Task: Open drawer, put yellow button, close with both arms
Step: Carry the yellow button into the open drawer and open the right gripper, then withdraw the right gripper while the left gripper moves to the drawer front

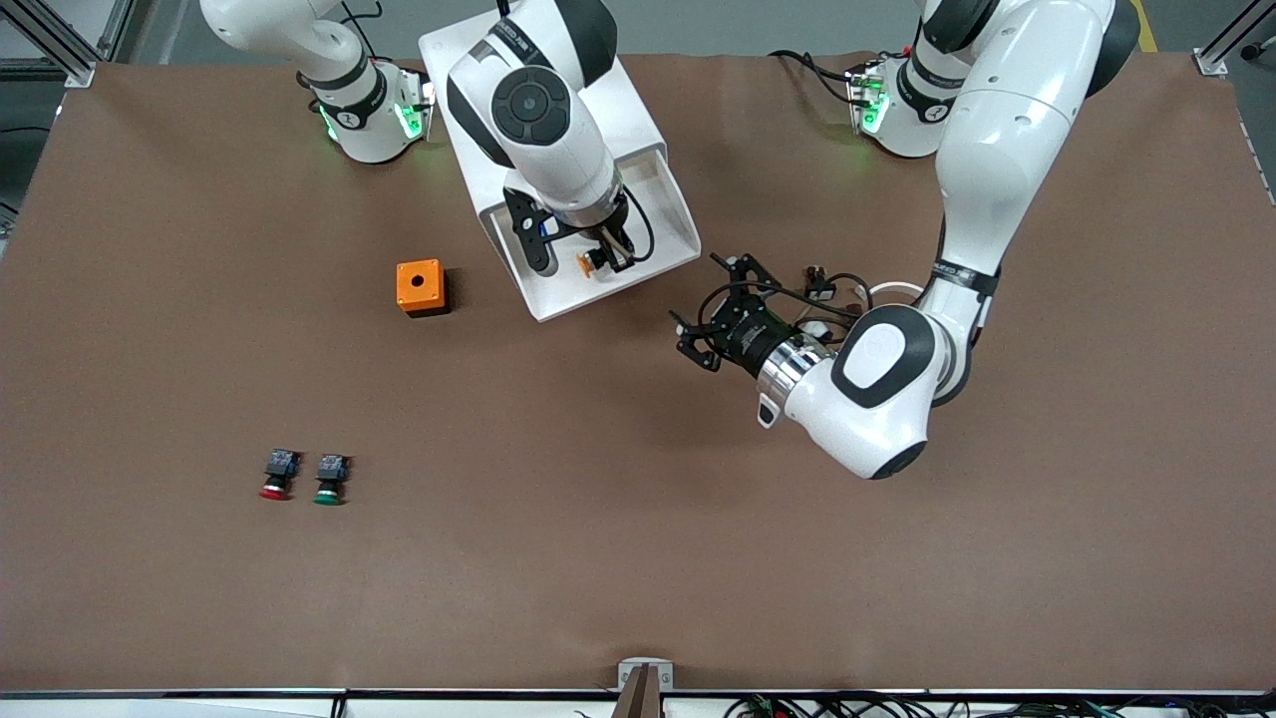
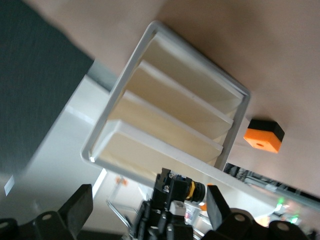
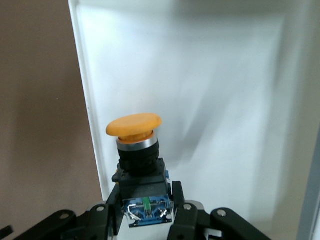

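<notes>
The table (image 1: 199, 598) is covered edge to edge by a plain brown mat, with a small metal bracket (image 1: 644, 674) at the middle of its nearest edge and cables along that edge. Nearest the front camera, toward the right arm's end, 2 push buttons are laid just beside each other: a red-capped button (image 1: 278, 475) and a green-capped button (image 1: 330, 479), each with a dark body.

Farther from the camera, the left gripper (image 1: 710, 309) is held high over bare mat near the pulled-out drawer, its fingers spread wide with nothing between them. In the left wrist view, the cabinet's front is seen with its stacked shallow drawers. An orange box (image 1: 421, 287) with a hole in its top is seen on the mat, beside the drawer toward the right arm's end.

Farther still, the drawer (image 1: 666, 231) is seen pulled out of the white cabinet (image 1: 638, 110). The right gripper (image 1: 604, 257) is poised over the open drawer, its fingers closed on the dark body of the yellow button (image 3: 134, 126), whose cap hangs above the drawer's white floor.

At the table's farthest edge, both arm bases are lit green; grey floor and aluminium frame posts are seen around the table.
</notes>
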`<state>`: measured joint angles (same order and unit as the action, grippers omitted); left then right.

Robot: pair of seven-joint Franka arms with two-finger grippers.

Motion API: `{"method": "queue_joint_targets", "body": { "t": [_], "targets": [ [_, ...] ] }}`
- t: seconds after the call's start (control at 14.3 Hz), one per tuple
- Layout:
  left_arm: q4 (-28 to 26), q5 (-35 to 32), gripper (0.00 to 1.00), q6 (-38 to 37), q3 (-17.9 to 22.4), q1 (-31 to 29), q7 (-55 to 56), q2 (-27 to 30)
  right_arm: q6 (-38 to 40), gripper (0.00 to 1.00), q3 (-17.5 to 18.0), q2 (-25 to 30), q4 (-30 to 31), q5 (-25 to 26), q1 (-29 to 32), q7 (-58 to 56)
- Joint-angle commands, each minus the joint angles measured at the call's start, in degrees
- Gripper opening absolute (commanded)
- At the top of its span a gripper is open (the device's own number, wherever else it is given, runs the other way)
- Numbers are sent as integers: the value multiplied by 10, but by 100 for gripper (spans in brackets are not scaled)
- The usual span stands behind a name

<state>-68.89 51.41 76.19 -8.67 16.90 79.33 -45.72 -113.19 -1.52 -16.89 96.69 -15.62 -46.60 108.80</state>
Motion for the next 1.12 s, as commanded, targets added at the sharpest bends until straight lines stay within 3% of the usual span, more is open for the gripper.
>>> {"method": "queue_joint_targets", "body": {
  "t": [0.0, 0.21, 0.42, 0.77, 1.05],
  "targets": [
    [-4, -56, 100, 34, 8, 4, -95, 45, 11, 100, -8, 12, 7, -6, -3, 3],
    [-5, -140, 100, 107, 1, 10, -149, 81, 15, 100, -12, 14, -8, -5, 11, 3],
    [-7, -190, 100, 141, 1, 11, -183, 92, 59, 100, -11, 22, -40, -6, 74, -38],
    [-9, -288, 100, 177, -6, 25, -205, 111, 158, 100, -12, 35, -88, -6, 190, -250],
    [-37, -409, 100, 226, -16, 79, -195, 128, 189, 100, -12, 46, -93, -6, 270, -440]
  ]
}}
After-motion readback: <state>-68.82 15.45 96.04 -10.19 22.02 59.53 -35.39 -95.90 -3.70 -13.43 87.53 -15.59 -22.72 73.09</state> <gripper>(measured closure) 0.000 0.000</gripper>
